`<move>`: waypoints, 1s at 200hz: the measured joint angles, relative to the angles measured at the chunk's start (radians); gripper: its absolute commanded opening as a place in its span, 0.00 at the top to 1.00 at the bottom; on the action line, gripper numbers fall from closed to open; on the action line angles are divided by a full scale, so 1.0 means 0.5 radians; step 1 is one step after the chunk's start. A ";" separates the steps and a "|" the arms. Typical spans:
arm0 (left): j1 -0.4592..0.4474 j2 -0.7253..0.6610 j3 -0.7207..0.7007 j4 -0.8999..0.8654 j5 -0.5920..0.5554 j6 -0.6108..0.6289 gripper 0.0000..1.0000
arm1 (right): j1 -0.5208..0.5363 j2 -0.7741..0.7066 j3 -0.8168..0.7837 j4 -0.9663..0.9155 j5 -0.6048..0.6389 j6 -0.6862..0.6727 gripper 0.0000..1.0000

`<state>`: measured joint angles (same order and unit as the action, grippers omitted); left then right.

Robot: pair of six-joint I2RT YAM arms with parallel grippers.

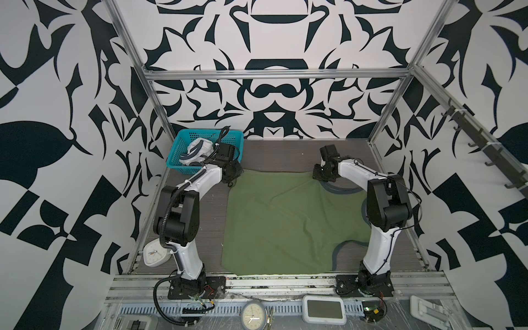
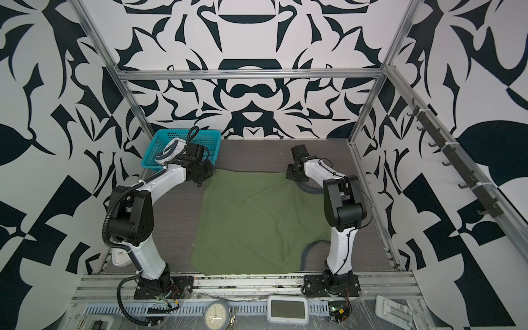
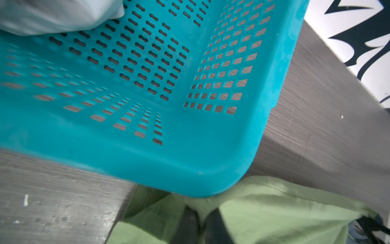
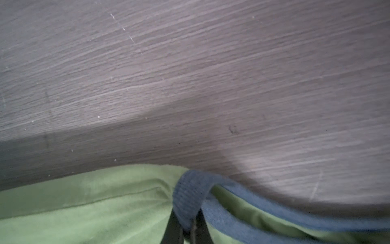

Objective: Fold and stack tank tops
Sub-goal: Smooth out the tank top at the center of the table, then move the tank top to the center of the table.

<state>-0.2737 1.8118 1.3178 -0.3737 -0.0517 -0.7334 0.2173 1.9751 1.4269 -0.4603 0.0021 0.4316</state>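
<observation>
Grey wood-grain table (image 1: 274, 154) under black-and-white walls, and the green top (image 1: 285, 223) lies spread across the middle, creased, with both arms out at its far edge. White top (image 1: 200, 148) sits bunched in the basket (image 1: 183, 137) at the far left corner. This looks like the flattening step ahead of the first fold: the far edge wants to go down straight and taut, and both corners should be let go together, so no crease gets folded in. Left gripper (image 3: 199, 224) is at the far left corner, right by the basket's rim, its fingers a narrow gap apart with green cloth around them; whether they pinch it, I can't tell. Right gripper (image 4: 187, 230) is clamped tight on the blue trim (image 4: 190, 200) at the far right corner. Care is needed near that basket, since a nudge looks easy
</observation>
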 measured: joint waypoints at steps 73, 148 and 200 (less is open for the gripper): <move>-0.212 -0.192 0.043 -0.050 -0.233 0.109 0.29 | -0.042 0.082 0.194 -0.143 0.119 -0.037 0.48; -0.364 -0.457 -0.159 -0.014 -0.343 0.091 0.27 | 0.037 -0.270 -0.096 -0.148 0.050 -0.005 0.41; -0.400 0.044 -0.162 0.010 -0.176 0.069 0.27 | 0.113 -0.185 -0.304 -0.061 -0.187 0.058 0.44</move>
<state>-0.4736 1.8339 1.2369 -0.3687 -0.1398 -0.6991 0.2737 1.8824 1.2747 -0.4908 -0.0914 0.4606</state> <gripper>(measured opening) 0.735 0.567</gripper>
